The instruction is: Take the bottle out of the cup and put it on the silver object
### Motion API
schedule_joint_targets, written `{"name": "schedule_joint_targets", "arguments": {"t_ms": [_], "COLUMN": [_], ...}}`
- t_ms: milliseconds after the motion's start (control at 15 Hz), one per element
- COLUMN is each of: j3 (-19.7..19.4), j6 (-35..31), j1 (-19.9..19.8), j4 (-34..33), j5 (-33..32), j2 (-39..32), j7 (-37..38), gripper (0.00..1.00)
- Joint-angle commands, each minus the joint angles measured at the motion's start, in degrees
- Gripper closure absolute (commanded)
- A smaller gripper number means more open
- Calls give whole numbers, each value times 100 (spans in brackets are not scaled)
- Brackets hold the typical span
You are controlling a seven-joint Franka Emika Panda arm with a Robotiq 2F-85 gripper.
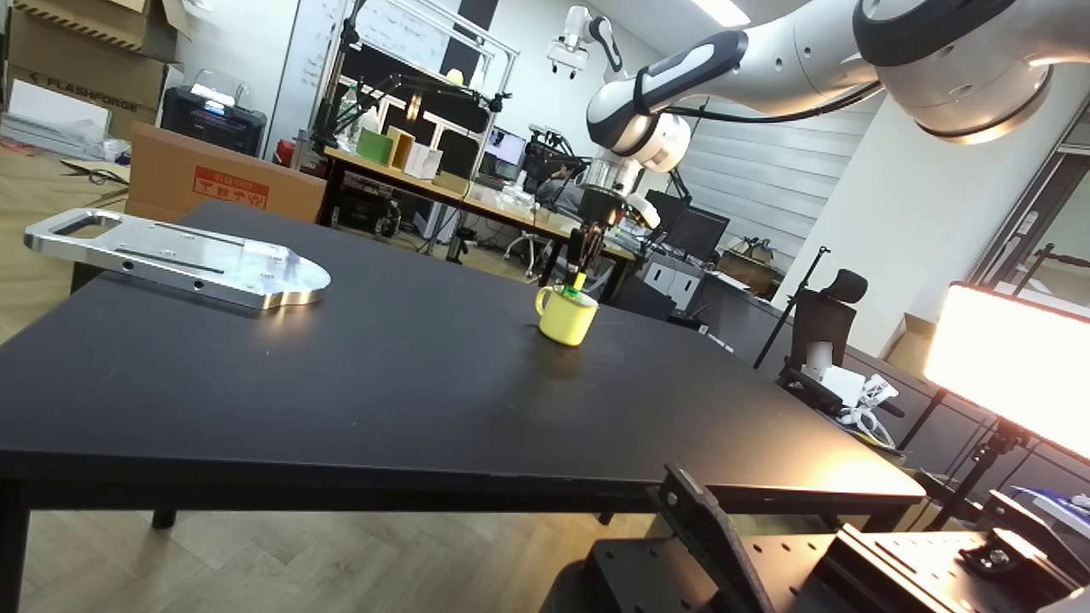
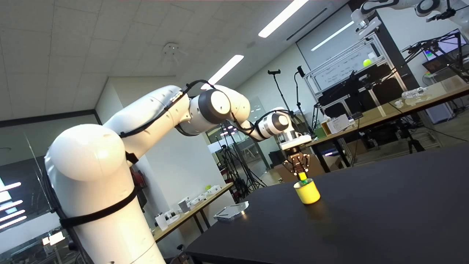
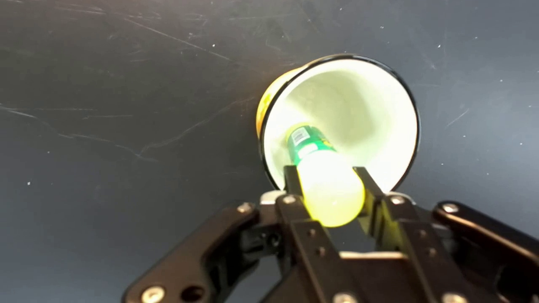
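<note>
The bottle (image 3: 332,189) leans inside the cup with its yellow end up; its green part (image 3: 309,141) goes down into the cup. The bottle's yellow end shows above the rim in both exterior views (image 1: 579,281) (image 2: 302,176). The yellow cup (image 1: 568,319) (image 2: 307,192) stands upright on the table, its white inside (image 3: 391,105) visible from above. My gripper (image 3: 326,170) points down over the cup, its fingers shut on the bottle's yellow end. The silver object (image 1: 213,255) (image 2: 231,211) lies flat on the table, away from the cup, out of the wrist view.
The black table (image 1: 409,392) carries the cup and the silver object. A brown cardboard box (image 1: 217,174) stands beyond the table edge near the silver object. A bright lamp panel (image 1: 1013,366) stands beside the table. A workbench (image 1: 502,200) is behind.
</note>
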State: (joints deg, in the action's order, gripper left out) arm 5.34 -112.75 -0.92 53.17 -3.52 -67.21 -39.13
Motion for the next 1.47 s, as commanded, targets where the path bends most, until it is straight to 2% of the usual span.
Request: {"name": "schedule_joint_targets", "arguments": {"t_ms": [0,200,533,867,1067,1267,1333,1400], "j3": [-52,-110,-51,36,177,263,289,301], "j6": [206,420,343,-243,-889,-1132,-957,-1009], "j1": [30,75,128,440,708,913,868,929], "j4": [-258,-120,307,1230,1854,2301,1698,1840], "j5": [-85,-108,-95,-206,-481,-695,-576,-618], "j2": [20,310,977,1737,2077,2303,1884,1955], "j7": [75,81,-69,-362,-479,-475,-420,-417], "gripper": [91,91,91,91,91,91,66,66]}}
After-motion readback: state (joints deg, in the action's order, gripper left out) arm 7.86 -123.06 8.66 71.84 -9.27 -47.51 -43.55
